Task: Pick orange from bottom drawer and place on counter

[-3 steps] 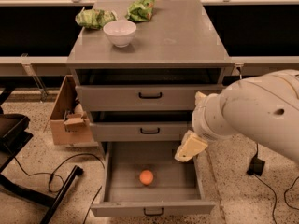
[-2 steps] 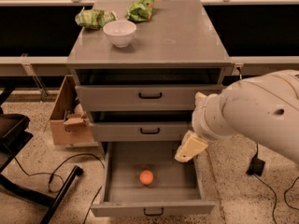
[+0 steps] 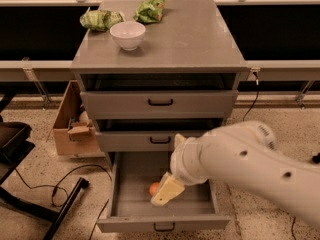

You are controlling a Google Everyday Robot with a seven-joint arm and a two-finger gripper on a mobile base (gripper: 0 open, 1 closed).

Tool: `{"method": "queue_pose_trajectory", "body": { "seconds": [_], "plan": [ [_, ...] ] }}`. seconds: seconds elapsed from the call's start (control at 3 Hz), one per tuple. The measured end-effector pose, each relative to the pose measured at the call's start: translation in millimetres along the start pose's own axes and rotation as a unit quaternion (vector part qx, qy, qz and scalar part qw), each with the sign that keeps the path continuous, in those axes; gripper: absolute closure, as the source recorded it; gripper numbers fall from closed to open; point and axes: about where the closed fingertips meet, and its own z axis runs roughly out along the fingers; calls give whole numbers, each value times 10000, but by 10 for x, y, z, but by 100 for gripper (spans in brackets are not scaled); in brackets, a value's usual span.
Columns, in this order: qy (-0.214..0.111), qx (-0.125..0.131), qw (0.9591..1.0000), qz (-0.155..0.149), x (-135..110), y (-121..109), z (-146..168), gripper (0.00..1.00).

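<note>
The orange [image 3: 154, 188] lies on the floor of the open bottom drawer [image 3: 125, 210], left of centre, partly hidden by my gripper. My gripper [image 3: 167, 190], with cream fingers, hangs over the drawer just right of the orange, at the end of the white arm coming in from the right. The counter [image 3: 190, 39] is the grey top of the three-drawer cabinet, above the two shut drawers.
A white bowl [image 3: 127, 35] and two green snack bags [image 3: 101, 19] [image 3: 151, 9] sit at the back left of the counter. A cardboard box [image 3: 72, 126] stands on the floor left of the cabinet. Black chair legs [image 3: 30, 204] and a cable lie at lower left.
My arm has swung left and down, bringing the gripper from above the drawer's right side to just beside the orange. The view has not shifted.
</note>
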Motion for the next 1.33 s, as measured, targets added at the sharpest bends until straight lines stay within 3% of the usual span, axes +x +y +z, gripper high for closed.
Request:
{"method": "queue_pose_trajectory", "body": {
  "seconds": [0.33, 0.67, 1.0, 1.33],
  "plan": [
    [-354, -474, 9982, 94, -118, 567, 639, 0],
    [-750, -835, 9935, 212, -255, 914, 1167, 0],
    [-1093, -1144, 9867, 384, -382, 1126, 1674, 0],
    [-1093, -1144, 9867, 384, -383, 1126, 1674, 0]
  ]
}}
